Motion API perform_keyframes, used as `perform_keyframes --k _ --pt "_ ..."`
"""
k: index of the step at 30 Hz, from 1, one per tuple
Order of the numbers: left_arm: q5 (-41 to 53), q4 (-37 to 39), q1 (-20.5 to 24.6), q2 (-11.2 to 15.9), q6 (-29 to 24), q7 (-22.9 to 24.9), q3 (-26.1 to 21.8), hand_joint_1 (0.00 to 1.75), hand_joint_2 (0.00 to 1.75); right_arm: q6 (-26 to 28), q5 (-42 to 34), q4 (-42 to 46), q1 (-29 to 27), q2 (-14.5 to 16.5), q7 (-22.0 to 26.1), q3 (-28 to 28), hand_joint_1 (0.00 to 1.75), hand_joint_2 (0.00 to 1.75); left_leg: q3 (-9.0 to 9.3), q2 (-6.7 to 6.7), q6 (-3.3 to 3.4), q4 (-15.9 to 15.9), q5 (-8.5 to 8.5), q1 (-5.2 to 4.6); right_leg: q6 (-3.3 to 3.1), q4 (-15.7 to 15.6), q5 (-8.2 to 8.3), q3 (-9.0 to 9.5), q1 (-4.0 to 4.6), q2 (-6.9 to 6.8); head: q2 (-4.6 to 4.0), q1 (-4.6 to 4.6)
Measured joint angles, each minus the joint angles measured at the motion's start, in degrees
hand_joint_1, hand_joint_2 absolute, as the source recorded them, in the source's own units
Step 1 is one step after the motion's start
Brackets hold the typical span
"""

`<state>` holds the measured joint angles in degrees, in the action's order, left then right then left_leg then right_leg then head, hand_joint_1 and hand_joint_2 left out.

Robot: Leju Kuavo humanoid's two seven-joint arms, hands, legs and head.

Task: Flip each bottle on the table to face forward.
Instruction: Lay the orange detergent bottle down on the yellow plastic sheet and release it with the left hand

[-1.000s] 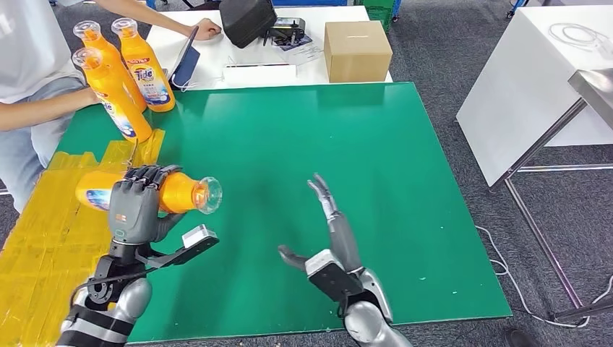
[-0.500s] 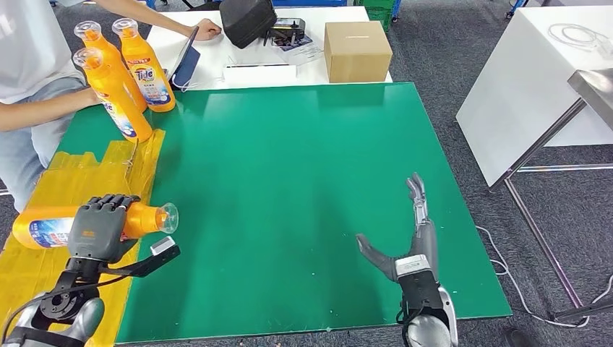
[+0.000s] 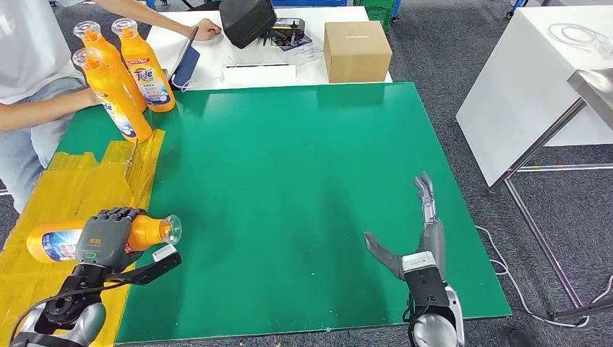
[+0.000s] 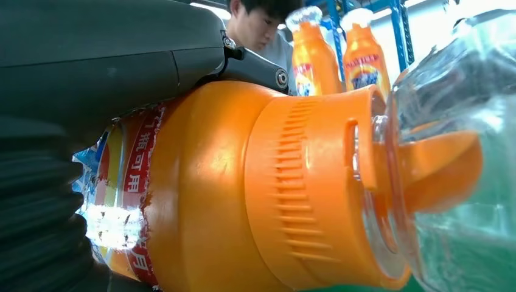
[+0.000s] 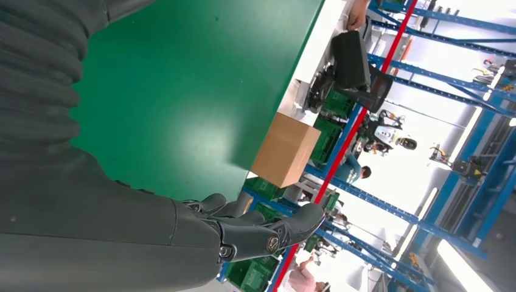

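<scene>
Held bottle shifted slightly inward, left robot hand gripping it, right robot hand spread flat.

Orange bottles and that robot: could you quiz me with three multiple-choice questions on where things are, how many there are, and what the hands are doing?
1. Where is the bottle that the left robot hand holds?
A. over the yellow sheet's edge
B. on the cardboard box
C. on the floor

2. How many bottles stand at the far left by the person?
A. one
B. three
C. five

3. How is the right robot hand?
A. gripping a bottle
B. open, holding nothing
C. pressing the box

Answers: 1 A, the held bottle lies sideways there. 2 B, three standing bottles show. 3 B, its fingers are spread over the green mat.
</scene>
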<state>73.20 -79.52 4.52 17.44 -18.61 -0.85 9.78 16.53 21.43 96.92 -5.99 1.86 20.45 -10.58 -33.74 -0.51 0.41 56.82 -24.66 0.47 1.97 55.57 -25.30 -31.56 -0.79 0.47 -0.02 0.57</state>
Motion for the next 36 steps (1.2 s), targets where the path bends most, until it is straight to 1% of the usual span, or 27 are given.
perform_keyframes --k 2,3,10,16,19,22,28,31,36 --pt "0.03 0.85 0.13 -0.24 -0.03 -0.08 0.27 0.34 1.75 -0.13 0.15 -0.21 0.23 0.04 -0.19 0.0 0.0 1.75 0.0 0.0 0.0 0.0 0.0 0.0 0.0 0.0 0.0 0.0 0.0 0.0 0.0 0.0" --pt "0.15 1.32 0.26 -0.39 -0.05 -0.04 0.41 0.01 1.75 -0.15 0.22 -0.32 0.33 0.07 -0.26 0.0 0.0 1.75 0.0 0.0 0.0 0.0 0.0 0.0 0.0 0.0 0.0 0.01 0.0 0.0 0.0 0.0" --pt "3.35 7.58 2.47 -1.83 -0.51 2.39 1.83 0.0 1.75 -0.43 0.89 -0.97 1.26 0.14 -0.54 -0.09 0.0 1.75 0.01 -0.01 0.0 0.0 0.01 0.0 0.0 0.0 0.01 0.02 0.0 0.0 0.0 -0.01" --pt "3.62 11.42 3.88 -2.76 -0.95 2.95 2.78 0.0 1.75 -0.48 1.03 -1.43 1.74 0.17 -0.65 -0.16 0.0 1.75 0.01 -0.01 0.0 0.0 0.0 0.0 0.0 0.0 0.0 0.03 0.0 0.0 0.0 0.0" --pt "4.27 13.82 5.08 -3.18 -1.87 3.65 2.91 0.0 1.75 -0.52 1.14 -1.63 1.95 0.17 -0.67 -0.34 0.0 1.75 0.02 -0.03 0.0 0.0 0.0 0.0 0.0 0.0 0.0 0.06 0.0 -0.01 0.0 0.0" --pt "5.27 17.75 6.9 -3.63 -3.17 4.33 2.96 0.0 1.75 -0.53 1.15 -1.9 2.36 0.17 -0.79 -0.87 0.0 1.75 0.1 -0.04 0.0 0.0 0.0 0.0 0.0 0.0 0.0 0.15 0.0 -0.02 0.0 0.01" --pt "4.54 24.02 9.89 -4.56 -4.96 3.45 2.84 0.0 1.75 -0.53 0.87 -2.54 2.96 0.15 -1.3 -1.23 0.0 1.75 0.47 -0.12 -0.01 -0.03 0.0 -0.01 -0.01 0.0 -0.02 0.56 0.0 -0.08 0.0 0.02" --pt "3.33 25.43 10.42 -5.06 -6.5 2.74 2.69 0.0 1.75 -0.51 0.77 -2.85 3.04 0.14 -1.39 -1.25 0.0 1.75 0.56 -0.13 -0.03 -0.04 0.02 0.0 -0.01 0.0 -0.02 0.64 0.0 -0.08 0.0 0.01" --pt "2.65 26.7 10.77 -5.64 -7.35 2.34 2.44 0.0 1.75 -0.49 0.67 -3.31 3.1 0.13 -1.42 -1.25 0.0 1.75 0.69 -0.17 -0.05 -0.04 0.05 -0.01 -0.01 0.0 -0.01 0.78 0.0 -0.09 0.0 0.01"
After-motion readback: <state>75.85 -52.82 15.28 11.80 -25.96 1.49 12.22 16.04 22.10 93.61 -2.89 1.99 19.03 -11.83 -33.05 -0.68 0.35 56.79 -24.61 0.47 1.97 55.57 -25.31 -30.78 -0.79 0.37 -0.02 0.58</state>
